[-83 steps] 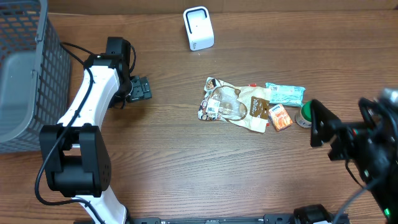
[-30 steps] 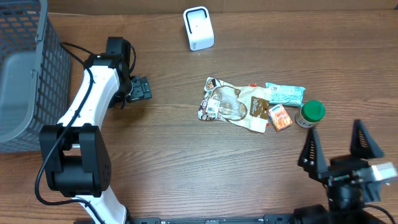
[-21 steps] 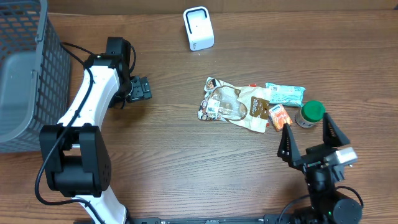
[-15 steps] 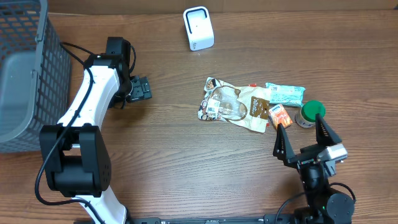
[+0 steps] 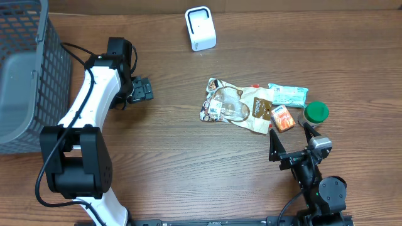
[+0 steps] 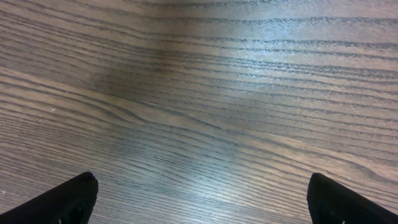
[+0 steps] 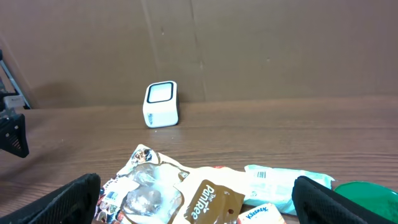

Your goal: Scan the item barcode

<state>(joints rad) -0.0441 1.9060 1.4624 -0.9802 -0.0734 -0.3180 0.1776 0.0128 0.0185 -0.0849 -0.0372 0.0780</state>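
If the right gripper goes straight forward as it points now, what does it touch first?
Probably the upright back panel, above and beyond the small orange packet lying just ahead of the open right gripper; depth is unclear.

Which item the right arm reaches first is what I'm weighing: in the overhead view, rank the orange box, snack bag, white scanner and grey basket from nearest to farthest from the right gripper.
From the right gripper:
1. orange box, just beyond its fingertips.
2. snack bag, mid-table.
3. white scanner, at the far edge.
4. grey basket, far left.
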